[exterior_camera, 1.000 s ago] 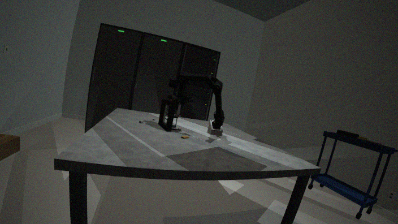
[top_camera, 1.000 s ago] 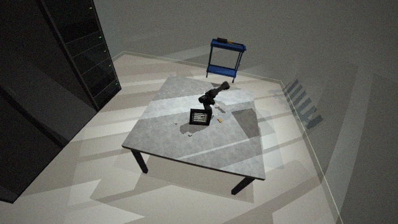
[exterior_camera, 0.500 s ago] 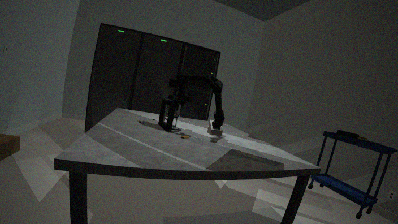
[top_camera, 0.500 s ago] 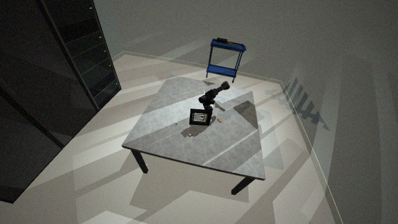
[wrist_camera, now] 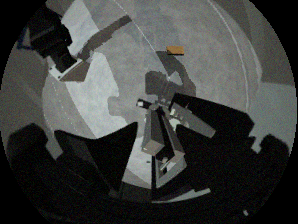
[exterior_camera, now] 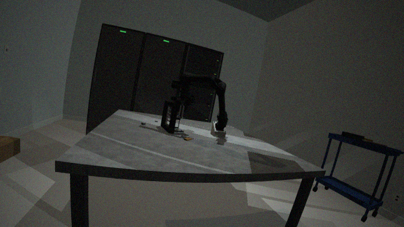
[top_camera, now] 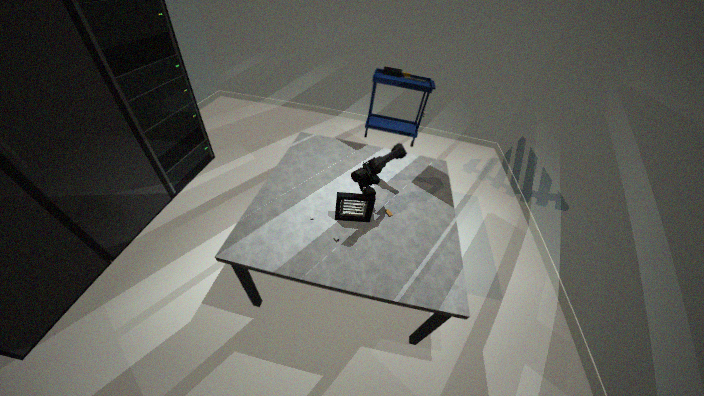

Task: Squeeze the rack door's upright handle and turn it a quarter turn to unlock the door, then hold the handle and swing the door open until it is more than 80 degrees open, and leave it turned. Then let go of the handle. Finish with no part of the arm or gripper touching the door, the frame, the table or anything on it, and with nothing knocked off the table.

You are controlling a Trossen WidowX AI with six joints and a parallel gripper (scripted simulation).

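Note:
The small black rack [top_camera: 338, 206] [exterior_camera: 164, 117] stands upright on the table [top_camera: 420, 260] [exterior_camera: 160, 160]. Its door [exterior_camera: 182, 112] shows in the exterior view as a thin outline standing out from the rack on the arm's side, swung open; I cannot read the exact angle. My gripper [wrist_camera: 157, 125] is open at the rack's upper corner. In the wrist view the upright handle [wrist_camera: 159, 132] lies between the parted fingers, with gaps beside it and no clear squeeze. Its exact turn is hard to tell. The lower fingers and handle are too dark to separate in the top and exterior views.
The rack body [wrist_camera: 220, 111] is close beside the right finger. An orange block [top_camera: 389, 213] [exterior_camera: 187, 139] [wrist_camera: 175, 50] lies on the table near the rack. Small dark bits [top_camera: 336, 239] [exterior_camera: 143, 123] lie on its other side. The arm's base [exterior_camera: 221, 123] stands behind. A blue cart [top_camera: 392, 125] is beyond the table.

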